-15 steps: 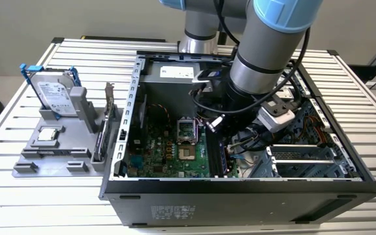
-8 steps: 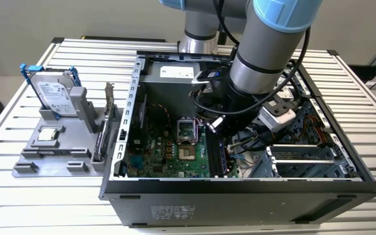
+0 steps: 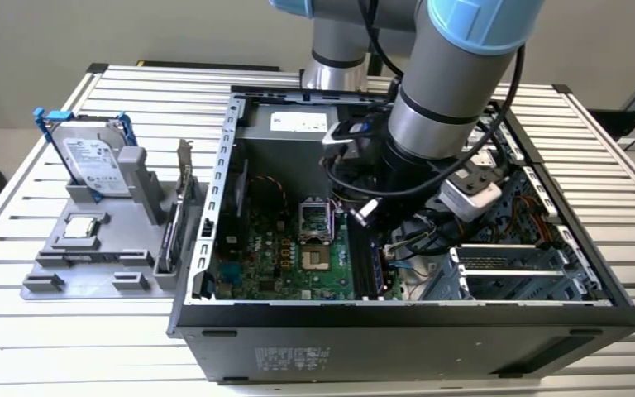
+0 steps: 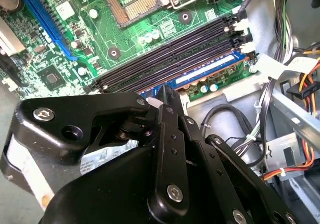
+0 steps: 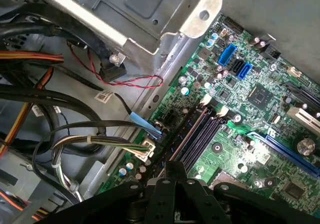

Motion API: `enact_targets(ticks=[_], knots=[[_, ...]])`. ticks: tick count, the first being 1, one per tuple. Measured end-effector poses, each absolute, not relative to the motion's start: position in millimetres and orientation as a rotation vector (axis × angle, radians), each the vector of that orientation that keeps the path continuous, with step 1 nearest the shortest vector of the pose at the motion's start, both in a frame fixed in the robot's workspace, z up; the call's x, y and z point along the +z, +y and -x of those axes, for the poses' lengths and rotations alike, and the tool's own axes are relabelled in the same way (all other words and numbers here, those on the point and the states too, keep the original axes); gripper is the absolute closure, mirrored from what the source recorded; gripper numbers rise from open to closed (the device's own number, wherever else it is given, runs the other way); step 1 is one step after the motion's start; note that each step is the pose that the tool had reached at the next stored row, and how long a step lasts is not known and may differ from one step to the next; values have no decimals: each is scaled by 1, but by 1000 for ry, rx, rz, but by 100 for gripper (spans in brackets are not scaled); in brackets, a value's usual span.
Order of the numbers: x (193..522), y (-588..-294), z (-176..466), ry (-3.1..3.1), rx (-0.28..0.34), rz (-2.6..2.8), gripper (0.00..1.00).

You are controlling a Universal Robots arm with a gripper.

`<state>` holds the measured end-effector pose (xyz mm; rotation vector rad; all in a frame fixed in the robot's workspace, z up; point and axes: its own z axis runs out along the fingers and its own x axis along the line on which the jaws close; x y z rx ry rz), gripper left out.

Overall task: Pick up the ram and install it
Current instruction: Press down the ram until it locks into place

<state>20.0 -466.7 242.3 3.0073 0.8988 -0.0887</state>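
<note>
The end effector (image 4: 167,97), black jointed metal links with hex bolts, reaches down inside the open computer case (image 3: 406,318), its fingertips pressed together on the ram (image 4: 200,74); the ram, a thin blue stick with a white label, sits edge-down in the outermost of the black memory slots (image 4: 170,54) on the glossy green motherboard (image 5: 235,109); bundled cables (image 5: 75,139) crowd beside it; on the ribbed table (image 3: 31,331), a grey fixture (image 3: 97,265) holds a hard drive (image 3: 92,161).
</note>
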Motion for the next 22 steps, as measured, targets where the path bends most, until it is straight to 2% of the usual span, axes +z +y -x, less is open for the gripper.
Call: enact_targets(ticks=[22], knots=[[242, -467, -20, 1158, -88, -2912, 100]])
